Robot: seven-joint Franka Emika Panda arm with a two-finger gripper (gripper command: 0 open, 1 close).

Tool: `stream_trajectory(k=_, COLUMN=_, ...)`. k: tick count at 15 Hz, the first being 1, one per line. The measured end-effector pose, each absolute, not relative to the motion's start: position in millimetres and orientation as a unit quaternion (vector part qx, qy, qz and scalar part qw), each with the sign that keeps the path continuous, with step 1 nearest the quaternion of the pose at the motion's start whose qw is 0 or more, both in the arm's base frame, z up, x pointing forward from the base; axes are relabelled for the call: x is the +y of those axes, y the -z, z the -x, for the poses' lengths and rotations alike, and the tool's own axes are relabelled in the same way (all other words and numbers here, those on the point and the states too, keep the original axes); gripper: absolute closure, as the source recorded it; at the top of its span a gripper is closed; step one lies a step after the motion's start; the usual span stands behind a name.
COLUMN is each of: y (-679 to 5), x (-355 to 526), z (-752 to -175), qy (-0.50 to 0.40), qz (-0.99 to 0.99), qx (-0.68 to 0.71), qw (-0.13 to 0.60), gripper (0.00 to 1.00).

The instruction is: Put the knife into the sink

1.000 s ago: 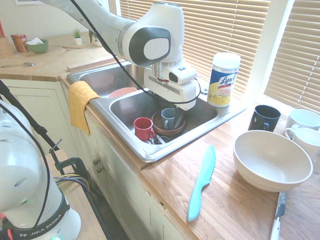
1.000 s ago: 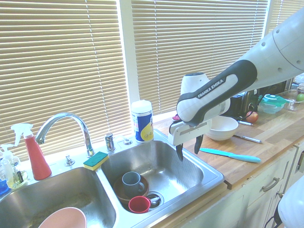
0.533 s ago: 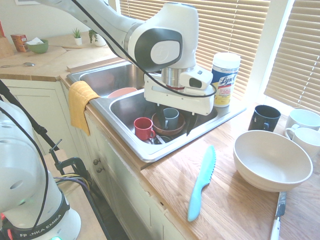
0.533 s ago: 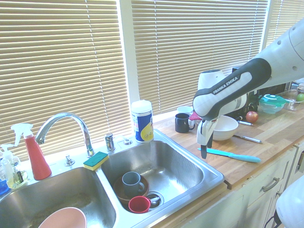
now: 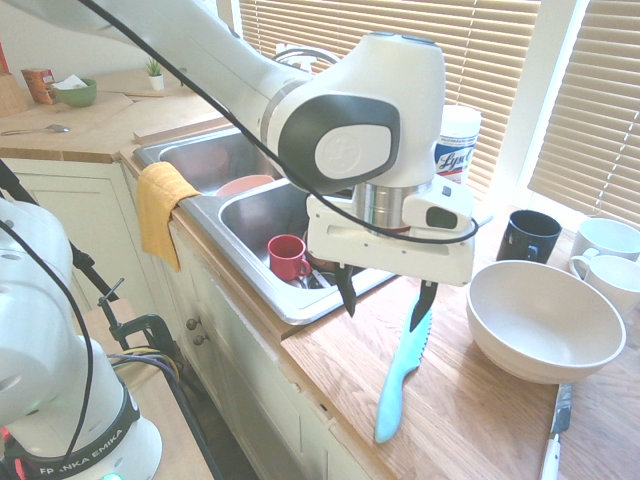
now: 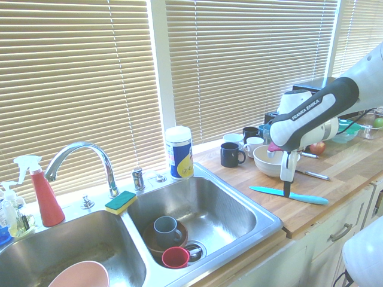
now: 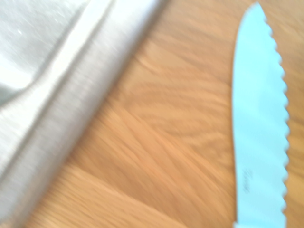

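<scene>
Two spread, empty jaws of the gripper (image 5: 385,295) hang above the long turquoise plastic knife (image 5: 402,370), lying flat on the wooden table (image 5: 470,420) beside the stainless steel sink (image 6: 263,224).

Long turquoise plastic knife (image 5: 403,364): smooth, matt, serrated edge clear in wrist view. Wooden plank countertop (image 5: 470,420): warm oak grain, satin sheen. Stainless steel double-basin sink (image 6: 222,213): brushed metal, shiny rim. Curved chrome faucet (image 6: 84,156): mirror gloss. Big cream bowl (image 5: 540,320): smooth, matt. Yellow cloth (image 5: 161,205) over sink edge: soft, textured. Red mug (image 5: 287,257): glossy.
</scene>
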State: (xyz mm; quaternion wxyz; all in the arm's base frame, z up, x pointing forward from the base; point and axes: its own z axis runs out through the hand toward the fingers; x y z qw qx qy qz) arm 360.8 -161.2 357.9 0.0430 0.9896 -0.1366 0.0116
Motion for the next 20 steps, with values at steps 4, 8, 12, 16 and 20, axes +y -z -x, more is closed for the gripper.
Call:
stream_trajectory(k=4, y=-342.5, x=-184.7, z=-351.5, qy=-0.012, qz=-0.988, qx=-0.146, qw=0.044, gripper=0.00)
stream_trajectory(k=8, y=-328.6, x=-192.6, z=-353.5, qy=-0.015, qz=-0.987, qx=-0.152, qw=0.044, gripper=0.00)
stream_trajectory(k=12, y=-316.0, x=-200.0, z=-352.7, qy=-0.012, qz=-0.986, qx=-0.163, qw=0.041, gripper=1.00)
stream_trajectory(k=16, y=-312.8, x=-200.2, z=-352.6, qy=-0.010, qz=-0.985, qx=-0.165, qw=0.040, gripper=1.00)
stream_trajectory(k=20, y=-312.2, x=-196.8, z=-353.8, qy=-0.010, qz=-0.985, qx=-0.167, qw=0.035, gripper=1.00)
